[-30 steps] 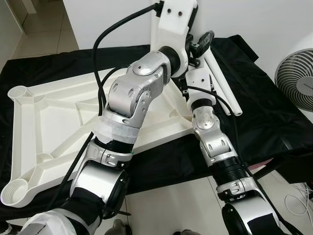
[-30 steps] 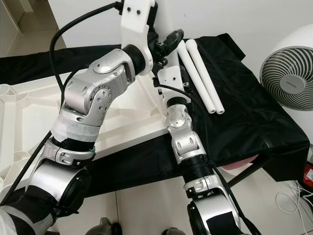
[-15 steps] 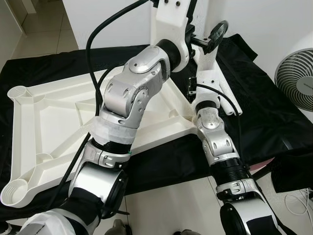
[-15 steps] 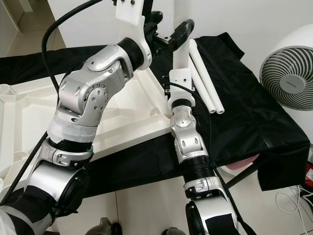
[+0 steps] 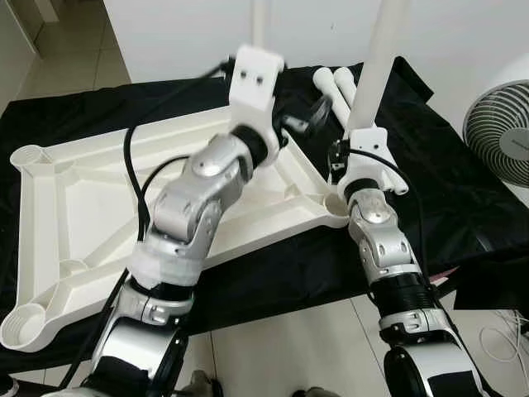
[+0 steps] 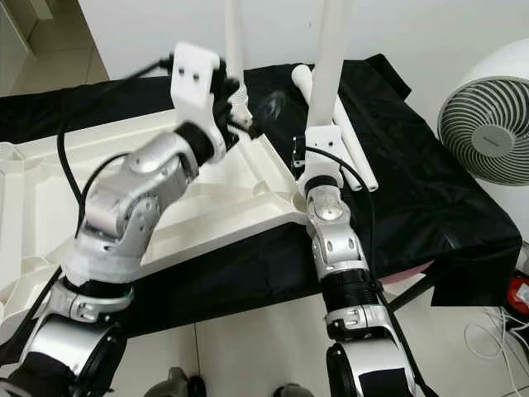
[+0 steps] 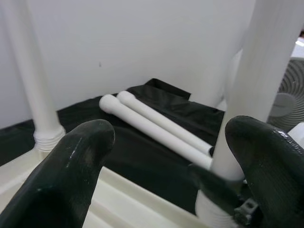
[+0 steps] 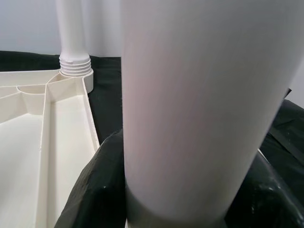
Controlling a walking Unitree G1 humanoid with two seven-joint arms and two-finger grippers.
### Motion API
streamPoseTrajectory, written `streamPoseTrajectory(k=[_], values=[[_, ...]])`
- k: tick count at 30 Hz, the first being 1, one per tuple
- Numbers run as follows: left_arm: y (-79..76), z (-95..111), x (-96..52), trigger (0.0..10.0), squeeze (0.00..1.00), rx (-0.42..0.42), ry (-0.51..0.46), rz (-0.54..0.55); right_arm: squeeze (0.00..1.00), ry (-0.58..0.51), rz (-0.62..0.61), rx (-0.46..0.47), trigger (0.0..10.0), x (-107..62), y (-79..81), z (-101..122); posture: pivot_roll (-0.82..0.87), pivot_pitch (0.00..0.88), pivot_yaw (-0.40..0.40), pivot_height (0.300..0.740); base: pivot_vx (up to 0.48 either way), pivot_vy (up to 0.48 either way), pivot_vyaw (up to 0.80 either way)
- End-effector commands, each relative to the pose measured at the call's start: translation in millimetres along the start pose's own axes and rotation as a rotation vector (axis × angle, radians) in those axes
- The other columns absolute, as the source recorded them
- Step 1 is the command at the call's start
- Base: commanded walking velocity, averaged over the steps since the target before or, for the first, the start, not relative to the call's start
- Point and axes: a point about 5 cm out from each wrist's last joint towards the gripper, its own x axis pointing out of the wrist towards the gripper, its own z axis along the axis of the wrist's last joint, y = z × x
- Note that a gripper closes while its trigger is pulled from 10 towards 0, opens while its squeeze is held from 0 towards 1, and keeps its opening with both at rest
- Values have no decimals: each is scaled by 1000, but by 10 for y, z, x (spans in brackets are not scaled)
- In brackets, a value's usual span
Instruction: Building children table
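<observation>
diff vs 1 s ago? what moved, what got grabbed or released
The right gripper, shut on a table leg, has swung it from leaning to upright over the near corner socket of the upturned tabletop. The left gripper has drawn back, fingers open, holding nothing. Unchanged: another leg standing in the far corner socket, two spare legs lying on the black cloth, the fan.

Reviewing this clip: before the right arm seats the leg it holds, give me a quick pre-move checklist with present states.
1. Right pincer shut on upright leg: ok.
2. Near corner socket unobstructed: ok.
3. Leg's lower end lined up over that socket: cannot tell.
4. Left pincer open, holding nothing: ok.
5. Far leg standing upright in the tabletop: ok.
6. Two spare legs lying on the black cloth, beside the arm: ok.
</observation>
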Motion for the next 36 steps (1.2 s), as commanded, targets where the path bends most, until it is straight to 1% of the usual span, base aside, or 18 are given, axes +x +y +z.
streamPoseTrajectory(k=[1, 2, 3, 4, 5, 8, 9, 11, 13, 15, 17, 19, 21, 22, 24, 27, 31, 36], values=[[-94, -73, -77, 10000, 0, 68, -5, -160, 0, -44, 35, 16, 10000, -27, -1, 58, -83, 90, 32, 740, 0, 0, 0], [-94, -73, -77, 10000, 0, 68, -5, -160, 0, -44, 35, 16, 10000, -27, -1, 58, -83, 90, 32, 740, 0, 0, 0], [-105, -149, -120, 10000, 0, 103, 4, -160, 0, -58, 47, 21, 10000, -39, -3, 74, -84, 90, 33, 740, 0, 0, 0], [-105, -149, -120, 10000, 0, 103, 4, -160, 0, -58, 47, 21, 10000, -39, -3, 74, -84, 90, 33, 740, 0, 0, 0], [-123, -223, -154, 10000, 0, 133, 20, -162, 0, -73, 62, 33, 10000, -47, -7, 95, -84, 90, 33, 740, 0, 0, 0], [-123, -223, -154, 10000, 0, 133, 20, -162, 0, -73, 62, 33, 10000, -47, -7, 95, -84, 90, 33, 740, 0, 0, 0], [-139, -270, -175, 10000, 0, 152, 32, -166, 0, -88, 65, 43, 10000, -52, -17, 120, -84, 90, 33, 740, 0, 0, 0], [-158, -307, -193, 10000, 0, 162, 45, -173, 0, -101, 66, 52, 10000, -53, -33, 145, -84, 90, 33, 740, 0, 0, 0], [-218, -389, -246, 10000, 0, 188, 79, -210, 0, -110, 77, 63, 10000, -67, -50, 155, -84, 88, 33, 740, 0, 0, 0], [-218, -389, -246, 10000, 0, 188, 79, -210, 0, -110, 77, 63, 10000, -67, -50, 155, -84, 88, 33, 740, 0, 0, 0], [-343, -483, -341, 10000, 0, 229, 123, -314, 0, -97, 112, 50, 10000, -114, -39, 99, -84, 88, 33, 740, 0, 0, 0], [-343, -483, -341, 10000, 0, 229, 123, -314, 0, -97, 112, 50, 10000, -114, -39, 99, -84, 88, 33, 740, 0, 0, 0], [-390, -529, -386, 10000, 0, 217, 152, -358, 0, -85, 133, 43, 10000, -142, -35, 60, -83, 98, 31, 740, 0, 0, 0], [-390, -529, -386, 10000, 0, 217, 152, -358, 0, -85, 133, 43, 10000, -142, -35, 60, -83, 98, 31, 740, 0, 0, 0], [-431, -617, -450, 10000, 0, 231, 184, -416, 0, -61, 155, 57, 10000, -180, -44, -7, -87, 108, 33, 740, 0, 0, 0], [-452, -666, -478, 10000, 0, 240, 200, -438, 0, -46, 163, 52, 10000, -208, -45, -60, -87, 108, 33, 740, 0, 0, 0], [-457, -682, -487, 10000, 0, 244, 208, -444, 0, -42, 169, 36, 10000, -224, -44, -76, -86, 110, 34, 740, 0, 0, 0], [-456, -702, -480, 10000, 0, 243, 208, -422, 0, -35, 204, 22, 10000, -281, -8, -123, -86, 110, 35, 740, 0, 0, 0]])
